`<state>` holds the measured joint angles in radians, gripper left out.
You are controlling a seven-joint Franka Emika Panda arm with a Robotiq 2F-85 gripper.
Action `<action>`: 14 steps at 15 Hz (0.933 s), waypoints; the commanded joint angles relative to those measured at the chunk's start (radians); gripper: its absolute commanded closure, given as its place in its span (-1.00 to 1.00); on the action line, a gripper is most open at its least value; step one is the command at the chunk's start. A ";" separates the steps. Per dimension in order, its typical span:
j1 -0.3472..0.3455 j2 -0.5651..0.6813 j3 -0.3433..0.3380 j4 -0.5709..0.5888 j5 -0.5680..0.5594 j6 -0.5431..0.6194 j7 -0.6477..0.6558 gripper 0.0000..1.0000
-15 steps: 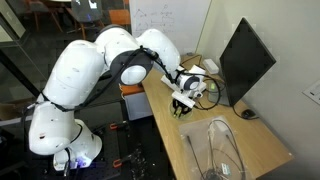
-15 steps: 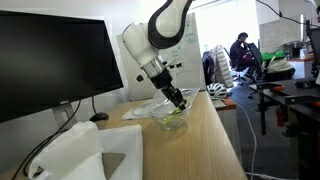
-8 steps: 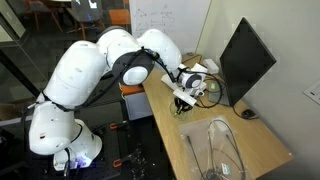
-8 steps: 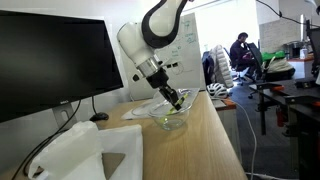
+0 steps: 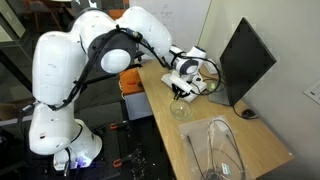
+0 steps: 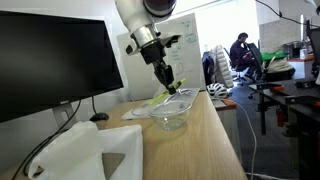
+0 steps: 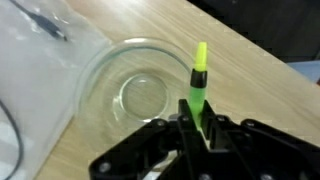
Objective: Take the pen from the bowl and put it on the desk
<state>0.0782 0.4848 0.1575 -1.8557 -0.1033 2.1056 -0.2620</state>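
My gripper point(image 7: 197, 122) is shut on a green pen with a yellow-green cap point(image 7: 197, 82). It holds the pen in the air above the small see-through bowl point(image 7: 140, 93), which now looks empty. In both exterior views the gripper point(image 5: 183, 88) point(image 6: 170, 86) hangs a little above the bowl point(image 5: 180, 109) point(image 6: 169, 113), with the pen point(image 6: 166, 97) sticking out sideways. The bowl stands on the light tan wooden desk point(image 5: 200, 150) point(image 6: 205, 140).
A black monitor point(image 5: 243, 62) point(image 6: 45, 60) stands on the desk by the bowl. A larger clear container point(image 5: 223, 150) and cables point(image 5: 210, 85) lie on the desk. A white box-like object point(image 6: 90, 155) sits near the camera. People and desks are in the background.
The gripper has risen out of the bowl with the pen in it, and the arm has lifted up. The bowl stays in place.
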 commanded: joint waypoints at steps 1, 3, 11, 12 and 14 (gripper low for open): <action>0.029 -0.068 0.043 -0.140 0.041 0.161 -0.007 0.93; 0.068 -0.071 0.067 -0.195 0.023 0.237 0.007 0.93; 0.206 -0.003 0.062 -0.284 -0.062 0.459 0.125 0.79; 0.206 -0.007 0.060 -0.291 -0.067 0.462 0.125 0.20; 0.169 -0.035 0.076 -0.313 -0.039 0.469 0.088 0.05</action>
<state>0.2698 0.4925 0.2327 -2.1309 -0.1470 2.5440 -0.1675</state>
